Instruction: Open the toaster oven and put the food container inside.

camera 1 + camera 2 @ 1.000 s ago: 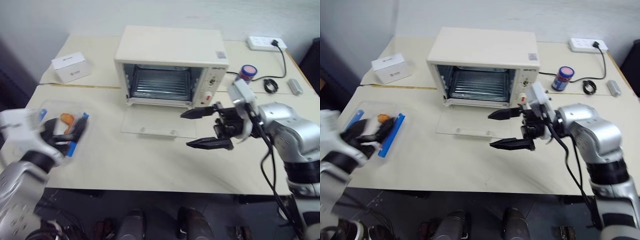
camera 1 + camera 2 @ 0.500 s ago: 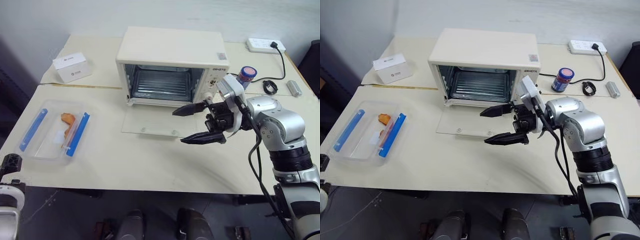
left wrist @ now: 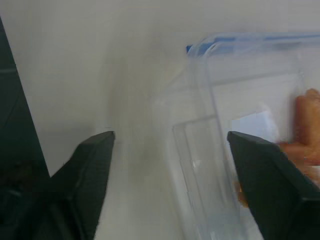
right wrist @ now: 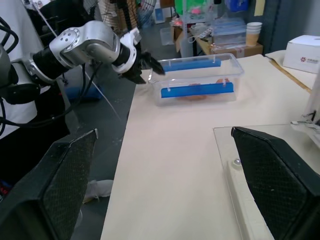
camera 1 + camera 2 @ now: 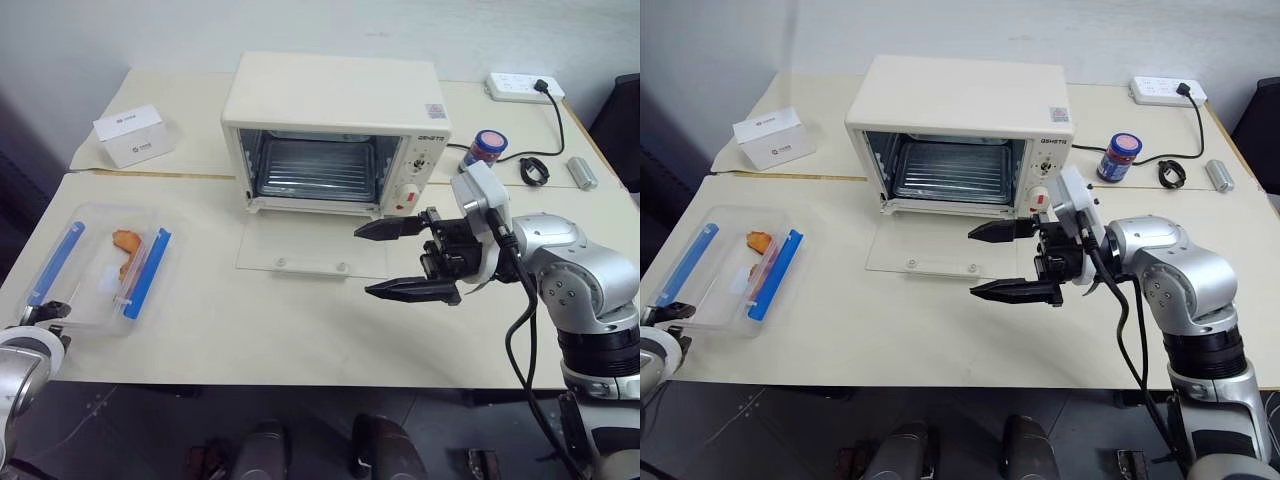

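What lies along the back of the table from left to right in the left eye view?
small white cardboard box → toaster oven → blue-lidded jar → coiled black cable → small grey cylinder

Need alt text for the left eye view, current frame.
A cream toaster oven stands on a table with its glass door folded down flat and its rack bare. The open right gripper hovers in front of the door, while a clear food container with blue clips sits at the table's left edge, the left gripper beside its near corner.
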Motion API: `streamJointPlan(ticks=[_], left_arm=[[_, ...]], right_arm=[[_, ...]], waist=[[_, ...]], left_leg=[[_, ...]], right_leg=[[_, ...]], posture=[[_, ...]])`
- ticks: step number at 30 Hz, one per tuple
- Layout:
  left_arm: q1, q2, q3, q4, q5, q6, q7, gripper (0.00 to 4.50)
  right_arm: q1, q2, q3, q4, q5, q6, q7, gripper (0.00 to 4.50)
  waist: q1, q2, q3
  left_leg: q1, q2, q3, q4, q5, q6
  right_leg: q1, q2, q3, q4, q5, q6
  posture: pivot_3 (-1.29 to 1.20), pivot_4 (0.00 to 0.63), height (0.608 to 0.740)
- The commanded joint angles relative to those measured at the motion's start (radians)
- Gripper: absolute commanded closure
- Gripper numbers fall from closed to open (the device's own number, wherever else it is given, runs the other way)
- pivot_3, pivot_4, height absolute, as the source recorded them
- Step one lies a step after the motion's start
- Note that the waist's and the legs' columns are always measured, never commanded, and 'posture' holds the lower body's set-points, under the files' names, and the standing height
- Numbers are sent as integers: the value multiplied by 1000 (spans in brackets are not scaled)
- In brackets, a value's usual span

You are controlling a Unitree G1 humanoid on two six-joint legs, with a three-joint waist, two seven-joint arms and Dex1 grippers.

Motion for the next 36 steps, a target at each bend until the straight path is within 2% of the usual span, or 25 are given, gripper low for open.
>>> streamJointPlan(ticks=[1, 7, 10, 15, 18, 21, 26, 29, 31, 36], left_arm=[[-25, 37, 5, 30, -2, 11, 0, 1923], [-56, 50, -16, 70, -8, 34, -1, 3807], [-54, 85, -12, 97, -19, 77, -23, 4408], [-67, 219, 27, 177, 5, 195, -197, 4412], [-85, 312, 41, 209, 8, 281, -337, 4412], [-107, 398, 36, 230, -54, 396, -493, 4412], [-169, 528, 2, 260, -81, 537, -728, 4412], [-321, 573, -152, 289, -37, 575, -823, 4412], [-460, 552, -283, 324, 20, 582, -818, 4412], [-849, 392, -570, 414, 203, 693, -862, 4412]], right_arm=[[9, -23, -51, -54, 39, 11, -22, 0], [36, -44, -70, -79, 47, 10, -44, 0], [42, -56, -86, -82, 68, 28, -60, 0], [70, -95, -117, -99, 137, 92, -69, 0], [89, -103, -115, -116, 103, 63, -92, 0], [102, -108, -132, -117, 117, 69, -105, 0], [145, -120, -150, -136, 120, 69, -129, 0], [175, -124, -169, -158, 134, 72, -150, 0], [186, -123, -182, -161, 144, 76, -167, 0], [221, -119, -200, -190, 162, 75, -213, 0]], waist=[[0, 0, 0], [-2, 0, 0], [-1, 0, 0], [-2, 0, 0], [-2, 0, 0], [-1, 0, 0], [-1, -1, 0], [3, 0, 1], [4, 0, 1], [7, -1, 1]], left_leg=[[0, 0, 0, 0, 0, 0], [0, 0, 0, -1, 0, 0], [0, 0, 1, -1, 0, 0], [0, 0, 2, -1, 0, 0], [-2, 0, 7, -2, 0, 0], [-4, 0, 9, -2, 0, 0], [-5, 0, 11, -4, 0, -1], [-6, 0, 13, -5, 0, -1], [-6, 0, 14, -4, 0, -1], [-5, -1, 14, -3, 1, -1]], right_leg=[[0, 0, 0, 0, 0, 0], [-1, 0, 1, 0, 0, 0], [-1, 0, 1, 0, 0, 1], [-2, 0, 1, 0, 0, 0], [-5, 0, 1, 0, 0, 0], [-11, 0, 4, 2, 0, 0], [-14, 0, 4, 4, 0, 0], [-15, 0, 4, 4, 0, 0], [-15, 0, 4, 3, 0, 0], [-14, 1, 5, 6, 1, 1]], posture=[[0, 150, 740], [0, 150, 740], [0, 150, 740], [0, 150, 740], [0, 150, 740], [0, 150, 740], [0, 150, 740], [0, 150, 740], [0, 150, 740], [0, 150, 740]])
